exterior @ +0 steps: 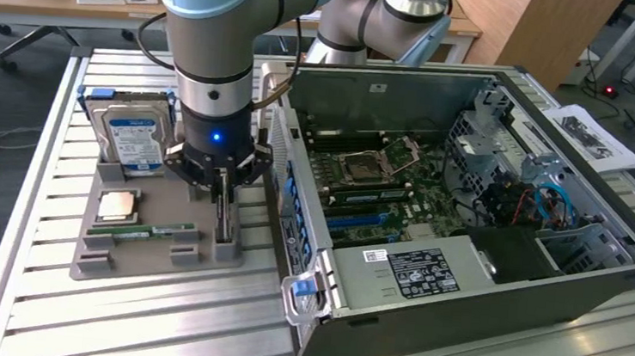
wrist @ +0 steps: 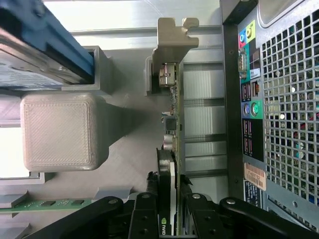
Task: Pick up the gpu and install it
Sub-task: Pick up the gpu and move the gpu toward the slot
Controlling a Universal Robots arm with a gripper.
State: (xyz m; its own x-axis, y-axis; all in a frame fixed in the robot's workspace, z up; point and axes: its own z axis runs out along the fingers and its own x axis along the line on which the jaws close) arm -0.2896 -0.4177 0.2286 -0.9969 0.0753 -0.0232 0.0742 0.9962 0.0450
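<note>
Nearest in the exterior view, an open computer case [exterior: 489,331] lies on its side on the slatted metal desk [exterior: 110,315], its circuit board [exterior: 391,193] facing up. Just beside the case, on the exterior view's left, sits a grey tray [exterior: 144,253]. A narrow green memory stick [exterior: 151,232] lies in the tray's near slots, and a square processor chip [exterior: 118,205] lies a little behind it.

On the tray's case side, the graphics card [exterior: 223,217] [wrist: 172,144] stands on edge in its holder. The claw [exterior: 221,188] [wrist: 169,184] is straight above it, hanging from the upright arm [exterior: 220,40]. In the wrist view the black fingers [wrist: 153,191] sit one on each face of the card and look closed against it, so the claw is grasping the card where it sits in the holder. The card's pale end bracket [wrist: 172,37] is at the end away from the fingers.

Behind the chip, a hard drive [exterior: 134,140] [wrist: 40,55] with a blue label stands upright in the tray. Printed sheets [exterior: 597,138] lie beyond the case.
</note>
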